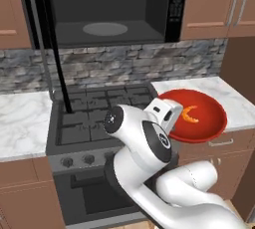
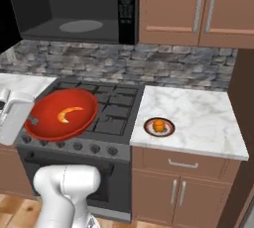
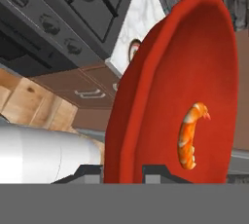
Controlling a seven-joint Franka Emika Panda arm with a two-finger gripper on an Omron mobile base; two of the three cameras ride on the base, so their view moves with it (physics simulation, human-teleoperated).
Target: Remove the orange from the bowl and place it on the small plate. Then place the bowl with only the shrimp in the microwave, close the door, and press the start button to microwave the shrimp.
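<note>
Bowl [image 2: 62,114] sits lower left of the right base view, off the stove [image 2: 109,108], held up w/ only the shrimp [image 2: 69,114] inside. Gripper [image 3: 122,172] at bottom centre of hand view, fingers narrow, pinched on the bowl's near rim. Orange [image 2: 158,125] is already on the small plate [image 2: 159,127], mid-frame on the marble counter [image 2: 198,118]. Microwave [image 1: 107,9] at top of left base view, door [image 1: 50,39] swung open at upper left, turntable bare.

Handling, my guess: bowl looks stiff, glossy, prob slippery; a rim pinch is off-centre so it may tilt. Shrimp is light and loose, could slide; keep bowl level. Keypad writing too small to read; no brands legible.
</note>
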